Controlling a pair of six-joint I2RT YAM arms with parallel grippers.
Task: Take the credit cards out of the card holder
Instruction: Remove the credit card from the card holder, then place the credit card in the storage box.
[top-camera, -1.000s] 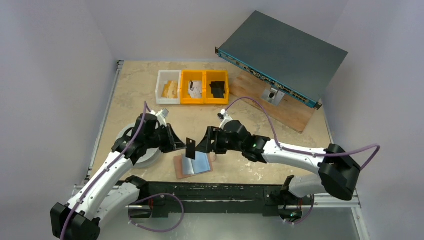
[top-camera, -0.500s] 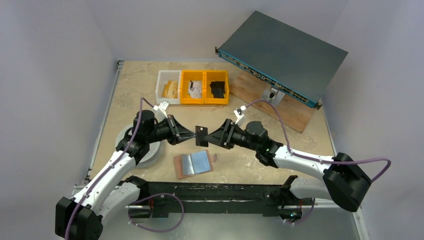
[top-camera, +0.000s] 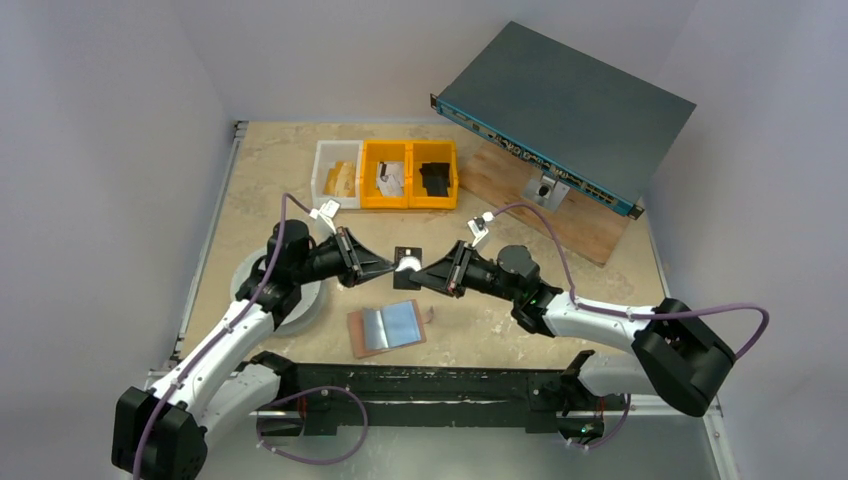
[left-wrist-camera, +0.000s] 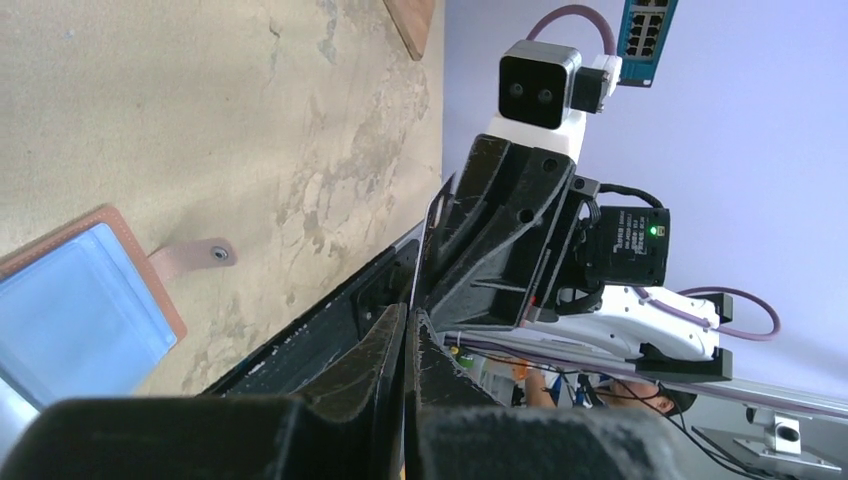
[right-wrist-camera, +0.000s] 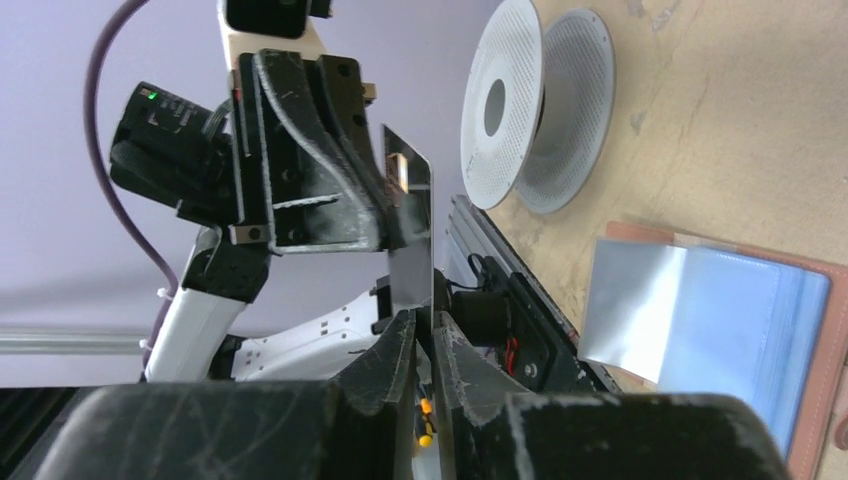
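Together, left jaws and right jaws pinch the black flat piece (top-camera: 400, 276) (opposite edges, midair).

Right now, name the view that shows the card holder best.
Top external: the whole card holder lies open on the table. Left wrist catches only one corner and the snap tab; right wrist cuts it off at the frame edge.

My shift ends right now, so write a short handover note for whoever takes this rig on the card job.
Left pincer: shut on a thin dark flat oblong piece, mid-air.
Right pincer: shut on the same piece's other edge.
Pinkish-tan leather card holder: open on the table, a shiny plastic sleeve on its inner face.
Done: holder opened. Left: release one side, set the piece down.
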